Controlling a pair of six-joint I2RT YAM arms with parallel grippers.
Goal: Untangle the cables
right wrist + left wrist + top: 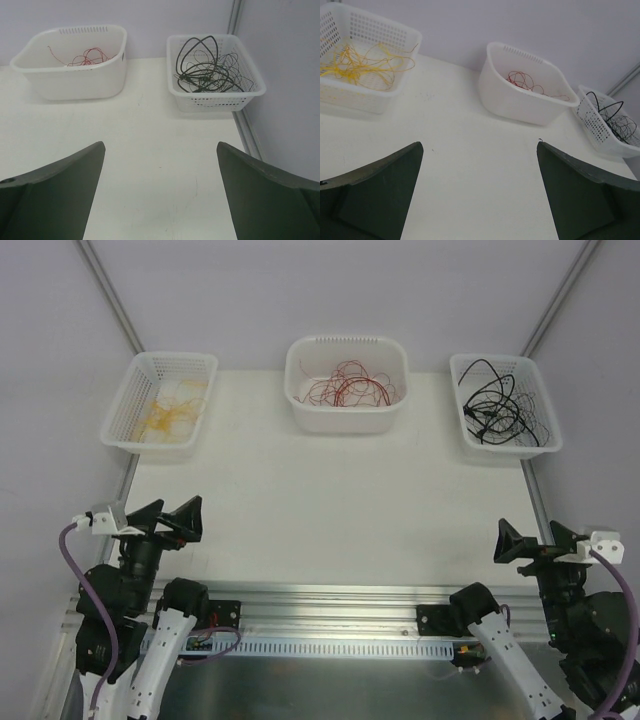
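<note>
The cables lie sorted by colour in three white containers along the far edge. Yellow cables (pixel 170 412) lie in the left basket (pixel 128 405), also in the left wrist view (pixel 360 65). Red cables (pixel 345 388) lie in the middle tub (pixel 345 418), also in both wrist views (pixel 527 82) (pixel 87 56). Black cables (pixel 500 405) lie in the right basket (pixel 545 430), also in the right wrist view (pixel 207 70). My left gripper (pixel 172 512) is open and empty at the near left. My right gripper (pixel 535 538) is open and empty at the near right.
The white tabletop (pixel 330 510) spreads between the containers and the arms. A metal rail (pixel 330 625) runs along the near edge. Frame posts (pixel 110 300) rise at the back corners. Grey walls stand behind and at the sides.
</note>
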